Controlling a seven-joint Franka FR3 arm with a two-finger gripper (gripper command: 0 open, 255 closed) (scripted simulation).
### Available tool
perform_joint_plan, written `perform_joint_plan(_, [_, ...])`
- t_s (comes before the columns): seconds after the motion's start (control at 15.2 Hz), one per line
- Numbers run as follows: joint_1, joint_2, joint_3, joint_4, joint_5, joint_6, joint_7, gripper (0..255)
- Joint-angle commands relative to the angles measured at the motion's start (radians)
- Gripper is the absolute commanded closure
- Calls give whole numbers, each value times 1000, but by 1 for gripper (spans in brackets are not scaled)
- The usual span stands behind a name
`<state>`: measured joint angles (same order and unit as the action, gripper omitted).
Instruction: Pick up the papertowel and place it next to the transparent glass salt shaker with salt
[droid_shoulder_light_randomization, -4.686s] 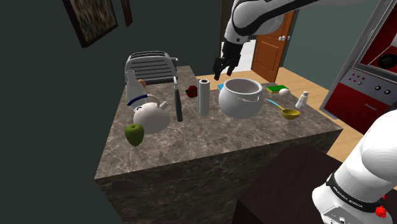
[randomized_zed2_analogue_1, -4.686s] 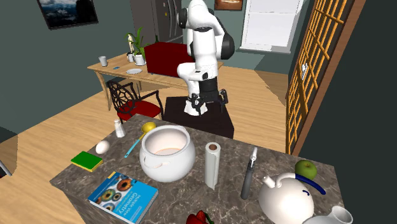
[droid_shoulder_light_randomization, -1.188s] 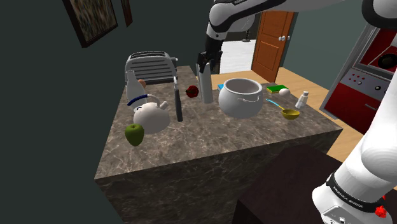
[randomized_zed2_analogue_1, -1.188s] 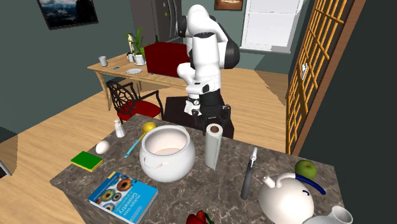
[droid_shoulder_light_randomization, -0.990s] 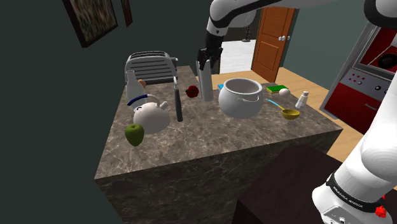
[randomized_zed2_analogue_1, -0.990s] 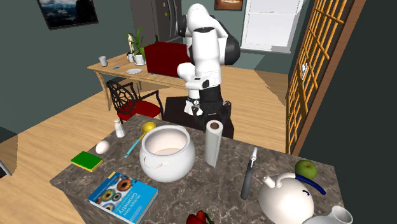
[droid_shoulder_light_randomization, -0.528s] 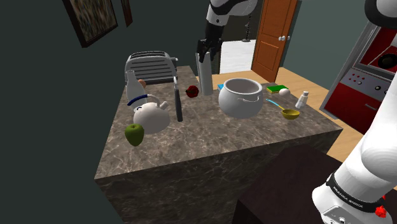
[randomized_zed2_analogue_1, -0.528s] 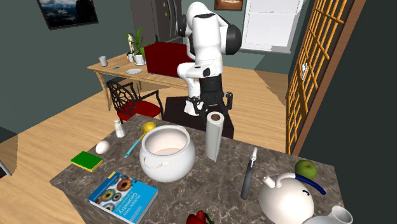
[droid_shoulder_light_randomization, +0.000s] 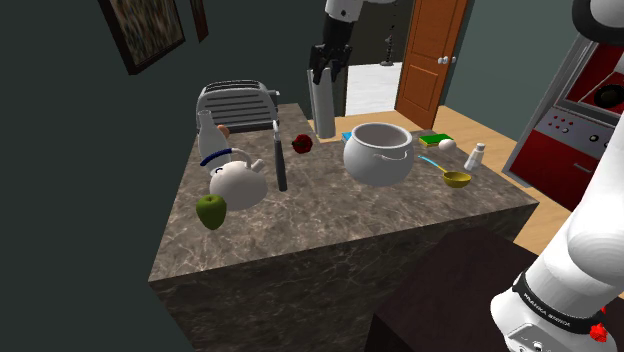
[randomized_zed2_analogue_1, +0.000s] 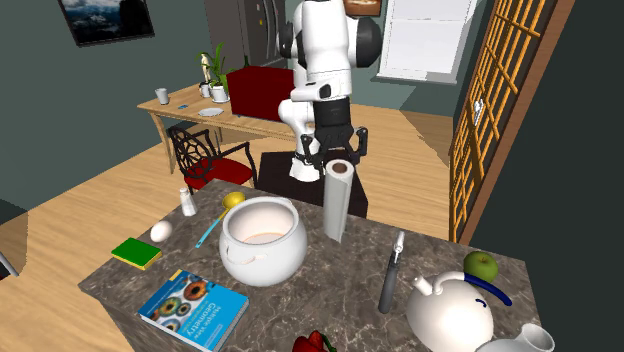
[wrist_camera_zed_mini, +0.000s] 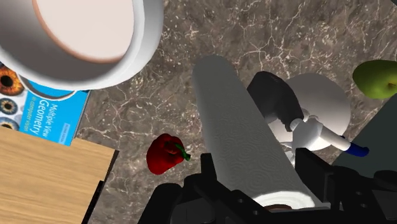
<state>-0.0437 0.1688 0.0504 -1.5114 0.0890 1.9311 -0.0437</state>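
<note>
A white paper towel roll hangs upright, lifted off the marble counter, with my gripper shut on its top end. In the second exterior view the roll hangs above the counter to the right of the big white pot, with the gripper at its top. In the wrist view both black fingers clasp the roll. The small glass salt shaker stands near the counter's far right edge in the shoulder view, and by the far left corner in the second exterior view.
The pot stands between the roll and the shaker. Near the shaker lie an egg, a green block and a yellow spoon. A red pepper, knife, teapot, apple and toaster lie left.
The gripper has risen with the paper towel roll in it, lifting the roll from the counter. Nothing else has moved.
</note>
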Motion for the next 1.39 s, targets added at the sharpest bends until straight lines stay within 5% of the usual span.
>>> perform_joint_plan(0.0, [-1,9,-1,41,-1,-32,1,255])
perform_joint_plan(1.06, [1,98,0,384,-10,-286,24,255])
perform_joint_plan(1.32, [-58,2,-28,252,21,-258,-62,255])
